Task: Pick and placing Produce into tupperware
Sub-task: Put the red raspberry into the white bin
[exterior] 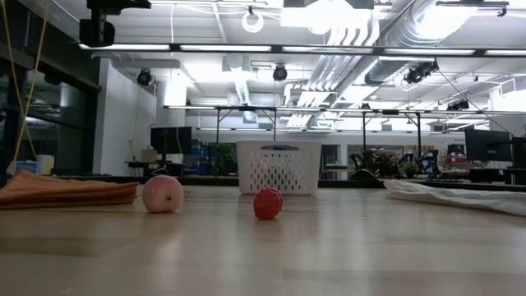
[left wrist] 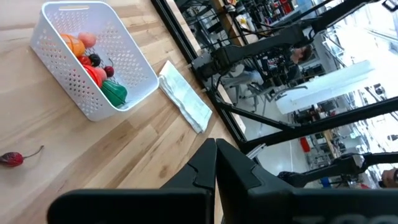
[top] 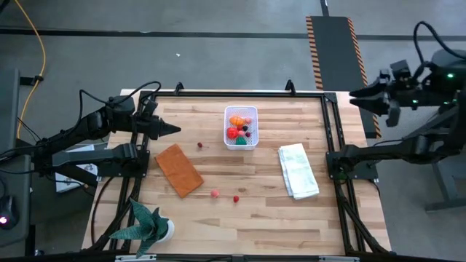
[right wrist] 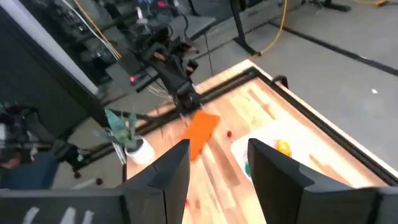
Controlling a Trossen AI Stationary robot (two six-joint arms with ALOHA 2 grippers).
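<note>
1. We are looking down at a light wooden slatted table [top: 262, 175] framed by black rails, with both dark arms pulled back at its edges.
2. The left gripper [top: 172, 130] is hovering over the table's left side, its fingers pressed together into a point and holding nothing; its wrist view shows the two dark fingers [left wrist: 214, 168] meeting.
3. The right gripper [top: 353, 95] is hanging off the table's far right corner, over the grey floor; its own view shows its two dark fingers [right wrist: 168, 171] standing apart with an empty gap between them.
4. The small white perforated plastic tub [top: 241, 127] is sitting at the table's far middle, and we are seeing an orange piece [top: 236, 119], a red piece [top: 233, 132], a green piece [top: 241, 140] and dark berries inside it.
5. Three pieces are lying loose on the wood: a small red cherry-like berry [top: 199, 145] between the tub and the flat orange-brown rectangular cloth [top: 178, 169], and, nearer the front, a pale pink peach-like ball [exterior: 163, 194] just beside a red bumpy berry [exterior: 267, 203].
6. A folded white cloth [top: 298, 170] is lying right of the tub, and a green spiky plant in a white pot [top: 148, 225] is standing at the front left corner.
</note>
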